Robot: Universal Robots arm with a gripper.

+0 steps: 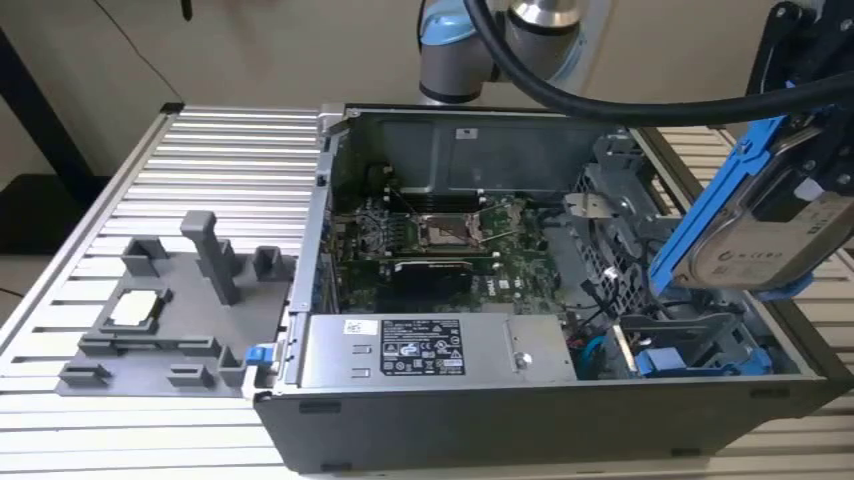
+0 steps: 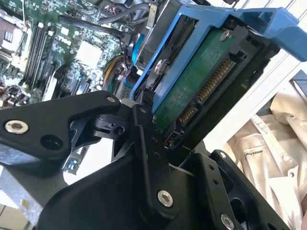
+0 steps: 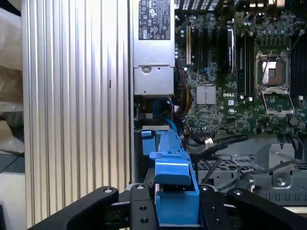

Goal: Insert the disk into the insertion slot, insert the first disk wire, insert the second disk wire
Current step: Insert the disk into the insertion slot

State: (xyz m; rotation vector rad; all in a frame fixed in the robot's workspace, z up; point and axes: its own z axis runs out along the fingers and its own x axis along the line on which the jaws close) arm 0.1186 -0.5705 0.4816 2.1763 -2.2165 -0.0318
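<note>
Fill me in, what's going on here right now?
The arm's gripper has its fingers closed on the disk, gripping it by its blue frame. It holds the disk tilted in the air over the open computer case, at the exterior view's right, above the grey drive cage. The disk is not yet seated in the cage.

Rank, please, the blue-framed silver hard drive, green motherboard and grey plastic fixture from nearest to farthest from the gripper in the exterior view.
1. Blue-framed silver hard drive: held in the gripper.
2. Green motherboard: inside the case.
3. Grey plastic fixture: exterior view's left.
</note>
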